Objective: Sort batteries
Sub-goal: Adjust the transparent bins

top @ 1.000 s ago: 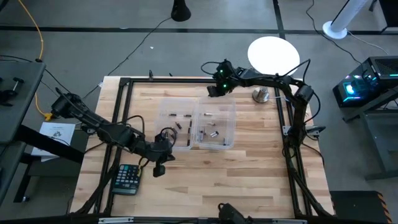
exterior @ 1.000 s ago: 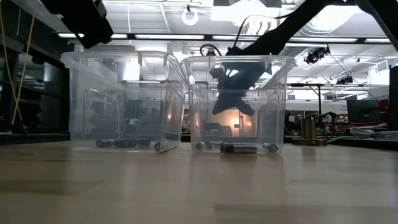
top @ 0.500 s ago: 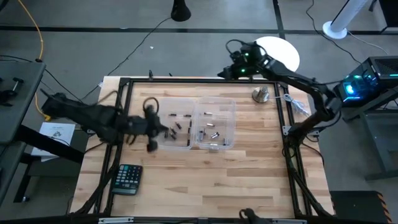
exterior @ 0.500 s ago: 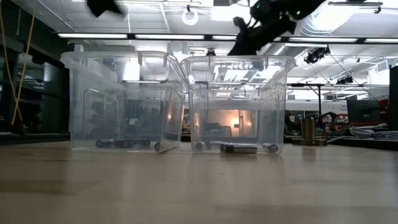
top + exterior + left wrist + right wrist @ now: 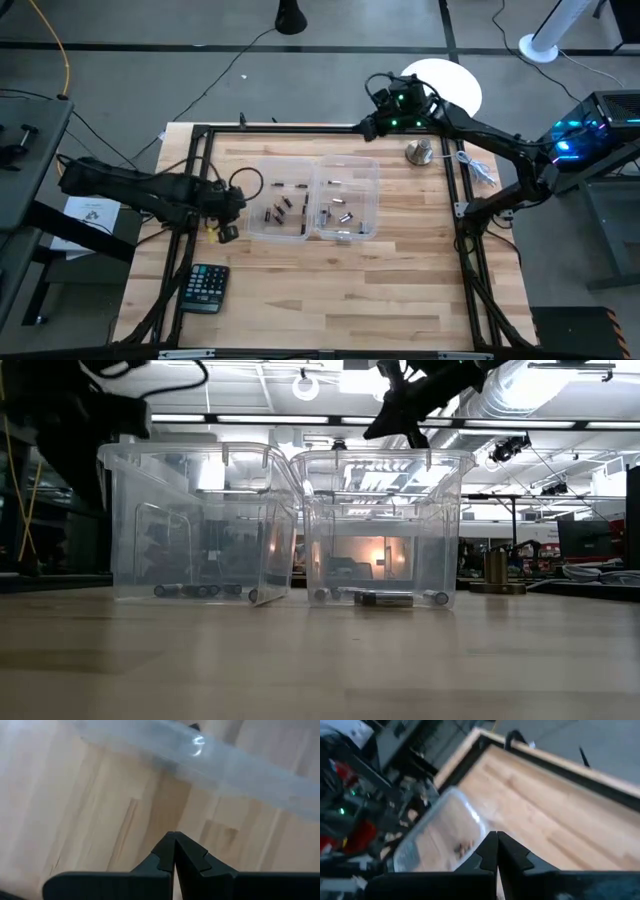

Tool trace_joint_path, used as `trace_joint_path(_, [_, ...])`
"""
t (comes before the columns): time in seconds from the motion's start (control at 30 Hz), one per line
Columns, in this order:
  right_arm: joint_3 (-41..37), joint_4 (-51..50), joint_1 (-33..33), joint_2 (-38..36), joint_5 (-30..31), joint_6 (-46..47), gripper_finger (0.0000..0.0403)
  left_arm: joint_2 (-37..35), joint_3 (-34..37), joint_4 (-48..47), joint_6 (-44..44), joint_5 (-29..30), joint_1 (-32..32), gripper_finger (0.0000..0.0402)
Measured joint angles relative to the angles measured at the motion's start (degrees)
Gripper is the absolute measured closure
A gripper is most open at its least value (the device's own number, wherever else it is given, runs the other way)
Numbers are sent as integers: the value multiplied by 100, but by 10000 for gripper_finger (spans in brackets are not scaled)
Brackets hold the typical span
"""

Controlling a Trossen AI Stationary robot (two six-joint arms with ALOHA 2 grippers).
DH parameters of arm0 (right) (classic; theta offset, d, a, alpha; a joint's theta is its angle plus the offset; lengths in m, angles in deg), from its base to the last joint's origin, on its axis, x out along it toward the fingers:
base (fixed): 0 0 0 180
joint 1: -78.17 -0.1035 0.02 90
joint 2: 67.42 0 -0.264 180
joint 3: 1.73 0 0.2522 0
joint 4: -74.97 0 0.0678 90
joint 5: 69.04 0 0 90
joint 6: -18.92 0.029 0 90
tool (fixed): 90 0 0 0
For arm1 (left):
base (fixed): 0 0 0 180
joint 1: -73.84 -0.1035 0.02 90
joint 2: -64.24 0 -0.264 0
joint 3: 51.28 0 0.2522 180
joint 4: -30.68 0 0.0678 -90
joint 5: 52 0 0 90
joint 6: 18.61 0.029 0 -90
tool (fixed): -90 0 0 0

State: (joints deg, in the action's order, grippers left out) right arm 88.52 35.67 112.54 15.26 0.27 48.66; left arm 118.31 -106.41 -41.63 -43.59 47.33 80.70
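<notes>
Risk: my left fingers (image 5: 228,232) and right fingers (image 5: 368,127) are closed empty; a low swing could clip a bin (image 5: 278,199), scattering batteries (image 5: 283,207).

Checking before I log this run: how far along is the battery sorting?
Looks finished or nearly so: batteries lie in the left bin and the right bin, none visible loose on the table. Nothing is in hand: left end effector and right end effector are shut, empty, outside the bins.

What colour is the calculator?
Black, with a few coloured keys; the calculator shows best in the high view.
</notes>
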Motion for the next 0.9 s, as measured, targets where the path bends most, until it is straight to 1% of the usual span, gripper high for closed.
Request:
trace_joint_path(0.1, [0,-406,-229,-9,33,-94,403,197,181,535,24,136,-102,402])
trace_joint_path(0.17, [0,-839,-433,-31,37,-323,403,288,191,829,169,198,-164,402])
trace_joint_path(0.33, [0,-2607,-1094,-96,157,-977,403,442,191,1356,609,211,-330,401])
trace_joint_path(0.4, [0,-3302,-1414,-138,373,-1106,403,538,191,1428,772,162,-391,401])
trace_joint_path(0.5, [-60,-3957,-1834,-275,645,-1158,403,716,191,1579,972,126,-434,401])
trace_joint_path(0.57, [-163,-4124,-2067,-426,765,-1024,403,844,191,1728,1093,123,-454,402])
trace_joint_path(0.73, [-764,-3941,-2373,-1165,1140,-258,403,1177,190,2329,1404,-26,-465,401])
trace_joint_path(0.8, [-1092,-3861,-2424,-1527,1252,86,403,1252,106,2209,1467,-119,-464,401])
trace_joint_path(0.9, [-1565,-3652,-2490,-2089,1357,587,403,1136,-154,1681,1467,-20,-464,401])
